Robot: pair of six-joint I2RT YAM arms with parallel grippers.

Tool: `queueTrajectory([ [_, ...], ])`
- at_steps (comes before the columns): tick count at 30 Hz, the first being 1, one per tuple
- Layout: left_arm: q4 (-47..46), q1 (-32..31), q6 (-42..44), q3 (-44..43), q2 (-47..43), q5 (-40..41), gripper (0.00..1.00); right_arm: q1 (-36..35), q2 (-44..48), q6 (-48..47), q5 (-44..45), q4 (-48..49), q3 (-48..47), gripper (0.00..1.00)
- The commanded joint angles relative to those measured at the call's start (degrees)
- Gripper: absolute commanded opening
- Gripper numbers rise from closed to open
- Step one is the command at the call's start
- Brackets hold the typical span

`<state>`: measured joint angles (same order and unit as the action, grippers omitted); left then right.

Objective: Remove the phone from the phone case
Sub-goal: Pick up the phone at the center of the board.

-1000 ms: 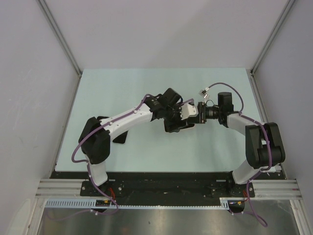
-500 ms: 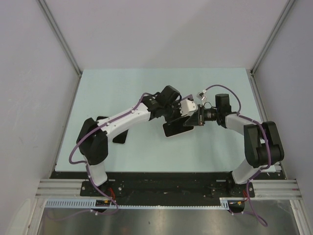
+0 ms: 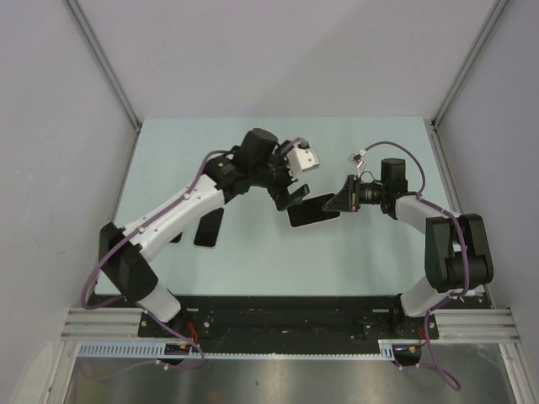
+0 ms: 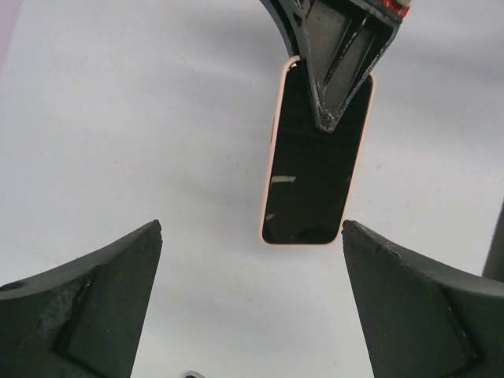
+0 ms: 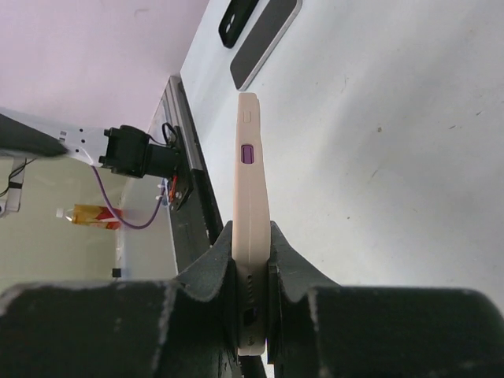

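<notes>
The phone (image 4: pixel 316 169), black screen up, sits in a pale pink phone case (image 5: pixel 252 189) with a purple side button. My right gripper (image 5: pixel 252 230) is shut on one short end of the cased phone (image 3: pixel 313 210) and holds it well above the table. In the left wrist view the right fingers (image 4: pixel 339 75) cover the phone's far end. My left gripper (image 4: pixel 252 227) is open wide, drawn back from the phone's free end, touching nothing. From above, the left gripper (image 3: pixel 286 195) hangs just left of the phone.
A second dark phone (image 3: pixel 208 227) lies flat on the pale green table (image 3: pixel 253 261) at the left, partly under my left arm. In the right wrist view it shows as a dark slab (image 5: pixel 266 39) beside a black case (image 5: pixel 236 20). Grey walls enclose the table.
My left gripper opened wide and pulled back up and left, away from the phone. The right gripper closed its grip and the cased phone shifted slightly.
</notes>
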<state>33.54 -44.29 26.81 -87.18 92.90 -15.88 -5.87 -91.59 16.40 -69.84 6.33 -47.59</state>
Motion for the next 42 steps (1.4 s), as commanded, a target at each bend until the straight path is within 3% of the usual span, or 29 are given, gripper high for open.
queueTrajectory([
  [1, -1.1, 5.1, -2.5, 0.8, -8.1, -13.7, 1.0, 1.4, 4.5, -2.2, -2.1, 2.8, -1.6, 0.0],
  [10, -1.7, 10.5, -4.2, 3.7, -8.0, -35.9, 1.0, 5.0, 14.4, -8.3, -1.9, 1.6, -1.6, 0.0],
  [13, -3.4, 10.5, -1.7, 4.3, -9.6, -35.5, 1.0, 5.4, 18.9, -10.5, -1.6, 0.9, -1.6, 0.0],
  [18, -10.3, 10.9, -7.0, 6.9, -11.6, -31.3, 1.0, 6.9, 26.1, -16.3, -1.9, -2.5, -1.6, 0.0],
  [23, -12.1, 13.9, -17.8, 5.3, -5.8, -43.2, 1.0, 6.8, 32.6, -18.4, -2.4, -1.2, -1.6, 0.0],
  [25, -17.5, 14.8, -21.9, 6.8, -5.0, -47.8, 1.0, 6.8, 34.0, -16.7, -2.6, 1.0, -1.6, 0.0],
  [29, -26.5, 14.8, -26.4, 11.8, -7.6, -48.4, 1.0, 6.8, 36.0, -11.0, -1.3, 7.6, -1.5, 0.0],
  [32, -33.6, 14.8, -34.9, 14.8, -9.7, -49.9, 1.0, 6.7, 35.6, -6.4, -0.1, 12.5, -1.5, 0.0],
  [33, -41.6, 15.0, -37.5, 17.5, -10.3, -50.5, 1.0, 6.6, 34.9, -5.1, 0.2, 13.7, -1.4, 0.0],
  [38, -49.9, 14.1, -43.9, 21.0, -12.1, -49.1, 1.0, 4.2, 33.3, 12.6, 3.7, 38.7, 6.2, 0.0],
  [42, -53.7, 12.9, -47.0, 22.0, -11.6, -48.7, 1.0, 1.7, 30.6, 15.0, 4.1, 40.3, 6.8, 0.0],
])
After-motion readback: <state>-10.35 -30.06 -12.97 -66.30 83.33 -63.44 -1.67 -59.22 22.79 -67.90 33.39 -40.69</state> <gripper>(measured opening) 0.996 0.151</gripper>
